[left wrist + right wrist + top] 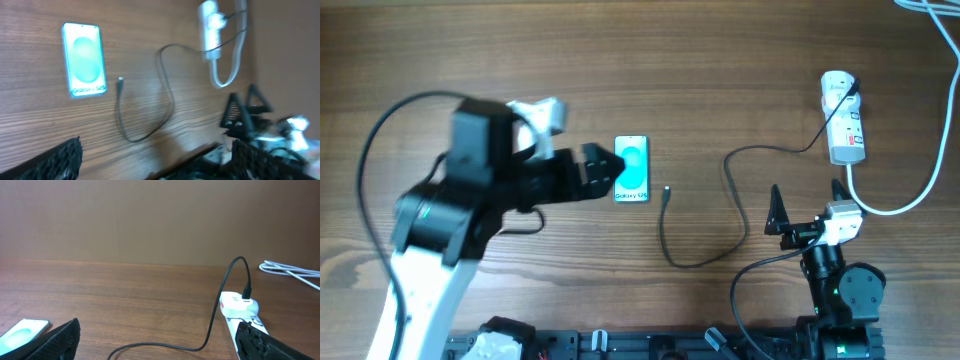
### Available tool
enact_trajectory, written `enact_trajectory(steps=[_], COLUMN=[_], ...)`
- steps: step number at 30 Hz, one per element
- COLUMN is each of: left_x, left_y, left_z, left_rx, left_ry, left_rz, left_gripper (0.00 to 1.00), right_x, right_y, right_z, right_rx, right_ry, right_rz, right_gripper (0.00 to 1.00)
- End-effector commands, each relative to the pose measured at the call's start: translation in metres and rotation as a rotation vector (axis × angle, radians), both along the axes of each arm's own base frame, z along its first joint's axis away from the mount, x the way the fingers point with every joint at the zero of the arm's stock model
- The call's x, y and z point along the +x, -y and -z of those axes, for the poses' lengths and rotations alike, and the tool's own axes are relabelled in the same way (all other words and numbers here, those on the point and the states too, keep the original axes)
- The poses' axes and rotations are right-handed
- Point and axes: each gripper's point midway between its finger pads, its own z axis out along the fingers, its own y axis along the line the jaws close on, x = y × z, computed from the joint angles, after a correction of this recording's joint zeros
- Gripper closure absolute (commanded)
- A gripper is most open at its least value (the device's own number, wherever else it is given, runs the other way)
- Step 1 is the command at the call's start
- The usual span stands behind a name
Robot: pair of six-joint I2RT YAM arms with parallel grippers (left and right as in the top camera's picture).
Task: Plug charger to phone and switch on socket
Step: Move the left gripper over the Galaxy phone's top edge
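Observation:
The phone (pixel 633 168) lies flat mid-table, cyan screen lit; it also shows in the left wrist view (pixel 84 59) and at the edge of the right wrist view (pixel 22 330). The charger cable (pixel 740 215) runs from a plug in the socket (pixel 844 122) and loops to its connector tip (pixel 666 190), which lies just right of the phone, apart from it. My left gripper (pixel 608 168) is open and empty, held above the phone's left edge. My right gripper (pixel 808 212) is open and empty, below the socket. The cable (pixel 220 322) and socket (pixel 209 27) (pixel 240 305) show in both wrist views, the tip only in the left one.
The thick white power lead (pixel 920 190) curves from the socket's near end along the right table edge to the far right corner; it also shows in the right wrist view (pixel 290 270). The arm bases stand along the front edge (pixel 650 345).

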Motion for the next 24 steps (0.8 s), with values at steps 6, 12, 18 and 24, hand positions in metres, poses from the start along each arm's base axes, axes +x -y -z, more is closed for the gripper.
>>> enact_trajectory(steps=[6,12,18,24], left_x=[0.049,0.084,0.095,0.096], left_y=[0.02,0.044,0.053,0.057], left_z=[0.075,0.144,0.17,0.185], left_rx=[0.542,0.584,0.583,0.52], left_ry=[-0.272,-0.34,-0.355,-0.413], left_rz=[-0.01,0.015,0.021,-0.12], left_gripper=[0.0,0.0,0.0,0.0], right_x=[0.0,0.0,0.0,0.0], right_y=[0.001,0.001,0.001,0.001], right_z=[-0.001,-0.001,-0.001,-0.001], right_rx=[-0.017,-0.017,-0.017,-0.017], right_ry=[0.008,0.007,0.007,0.007], right_rz=[0.008,0.008,0.008,0.008], right_gripper=[0.0,0.0,0.0,0.0])
